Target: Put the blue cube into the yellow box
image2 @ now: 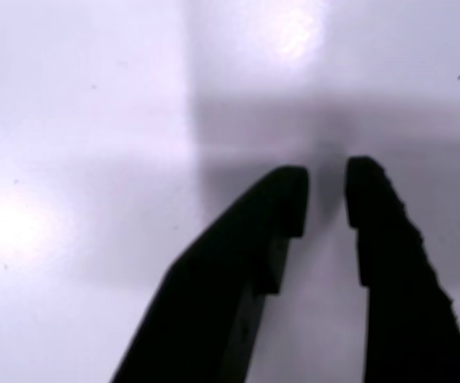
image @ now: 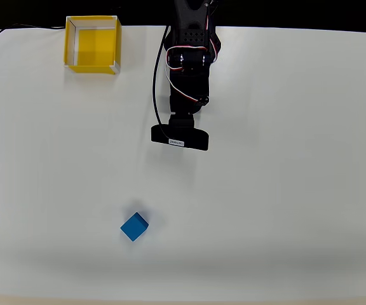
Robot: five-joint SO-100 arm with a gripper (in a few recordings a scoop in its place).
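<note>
Overhead first: my arm [image: 188, 70] reaches down from the top edge of the white table [image: 297, 190], black, with red and white wires looped along it, and ends in a dark block with a small white label near the middle of the picture. My fingers are hidden under that block from this angle. The yellow box [image: 92, 43] sits at the table's top edge, up and to the left of my arm, well apart from it, its open top showing a yellow floor and whitish inner walls. The blue cube [image: 134, 227] lies on the bare table in the lower part of the view, turned corner-on, below and a little left of my wrist block, and far from the box. Open table surrounds the cube on every side, and wide room runs to the right and to the lower edge. A thin dark cable crosses the top left corner just beside the box.

From the wrist view, my gripper [image2: 326, 195] shows as two dark fingers [image2: 254, 255] rising from the lower edge, their tips slightly apart with a narrow gap between them and nothing held. Beneath them is smooth pale table with soft shadow bands and two bright glare patches. This view gives the finger gap that the overhead hides.
</note>
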